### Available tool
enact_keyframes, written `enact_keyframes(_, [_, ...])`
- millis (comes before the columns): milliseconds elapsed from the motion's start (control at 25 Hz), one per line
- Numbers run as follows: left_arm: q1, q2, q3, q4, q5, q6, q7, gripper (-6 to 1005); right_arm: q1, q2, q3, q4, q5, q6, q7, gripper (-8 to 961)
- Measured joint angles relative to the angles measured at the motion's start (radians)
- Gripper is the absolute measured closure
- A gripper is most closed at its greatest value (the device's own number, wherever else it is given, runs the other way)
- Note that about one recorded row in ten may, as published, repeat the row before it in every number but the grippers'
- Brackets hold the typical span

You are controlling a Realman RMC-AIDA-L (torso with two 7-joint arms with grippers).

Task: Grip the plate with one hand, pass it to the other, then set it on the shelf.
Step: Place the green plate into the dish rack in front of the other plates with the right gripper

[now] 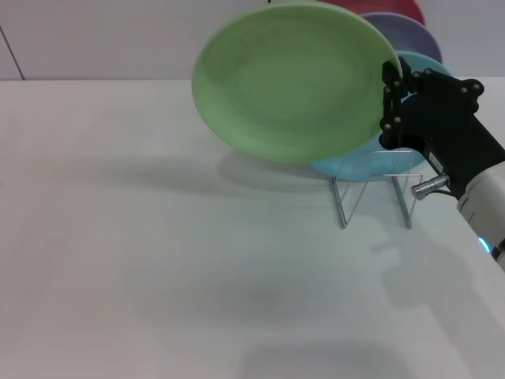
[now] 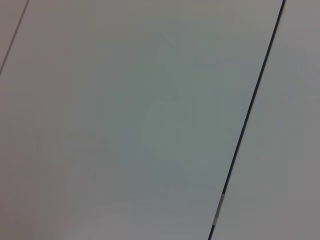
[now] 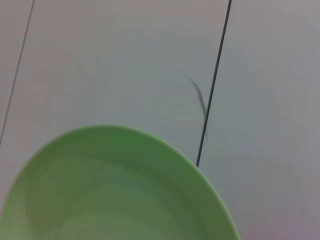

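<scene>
The plate, round, shallow, matte light green w/ a low raised rim and faint concentric rings in its well, hangs in the air above the white bench, tilted so its face is toward the head cam. The right gripper, black w/ angular linkages and small screw heads, comes in from the right and has its jaws clamped on the plate's right edge; the arm behind it goes white, w/ a short silver cylindrical stud sticking out near the wrist. The plate sits up-left of the shelf, a thin silver wire rack w/ upright rods, standing on the bench near the right side; plate and rack look apart, plate higher and partly in front of what's racked. In the rack: a turquoise-blue plate on edge, smooth, mostly hidden behind the green one, then a lavender plate behind it, and a red plate at the very back, only its top arc showing. Soft shadow of the plate falls on the bench just under it. In the right wrist view the plate fills the lower part as a broad green curve w/ a paler rim, against a flat pale panelled surface crossed by thin dark seams. Left wrist view shows only similar pale panels w/ a dark seam; left gripper isn't seen anywhere.
</scene>
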Motion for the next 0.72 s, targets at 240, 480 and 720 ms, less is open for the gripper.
enact_keyframes(240, [-0.002,0.0,0.0,0.0,0.0,0.001,0.0,264,0.038,-0.008,0.003,-0.009,-0.025,0.029,0.0,916])
enact_keyframes(480, [-0.003,0.0,0.0,0.0,0.0,0.002,0.001,264,0.133,-0.058,-0.055,-0.044,-0.078,0.015,0.006,912])
enact_keyframes(720, [-0.001,0.0,0.0,-0.001,0.0,0.002,0.0,264,0.154,-0.068,-0.074,-0.062,-0.079,-0.02,0.006,909])
